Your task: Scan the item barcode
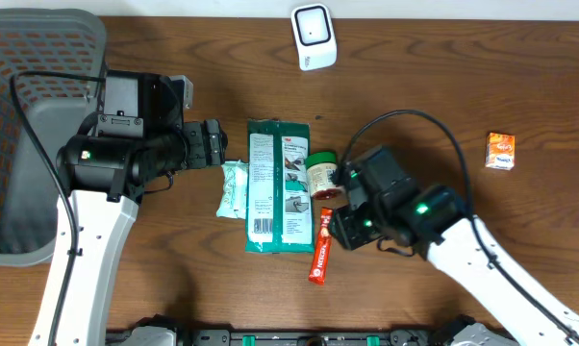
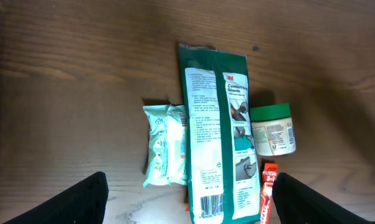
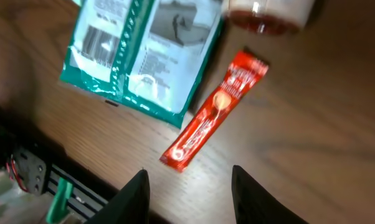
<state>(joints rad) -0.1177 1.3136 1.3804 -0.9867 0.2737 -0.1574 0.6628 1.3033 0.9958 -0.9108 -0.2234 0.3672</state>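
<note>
A green glove packet [image 1: 278,187] lies mid-table with its barcode [image 2: 207,205] facing up at its near end. The white scanner [image 1: 314,37] stands at the far edge. My left gripper [image 1: 217,144] hovers open beside the packet; in the left wrist view the left gripper [image 2: 192,183] spans the packet [image 2: 215,124] with nothing held. My right gripper [image 1: 341,231] is open next to a red sachet [image 1: 321,247]. In the right wrist view the right gripper [image 3: 190,180] is empty, the sachet [image 3: 215,109] lying on the table just beyond its tips.
A pale wipes pack [image 1: 234,189] lies left of the packet and a green-lidded jar [image 1: 321,176] right of it. An orange box [image 1: 501,151] sits far right. A grey basket [image 1: 39,58] fills the far left corner.
</note>
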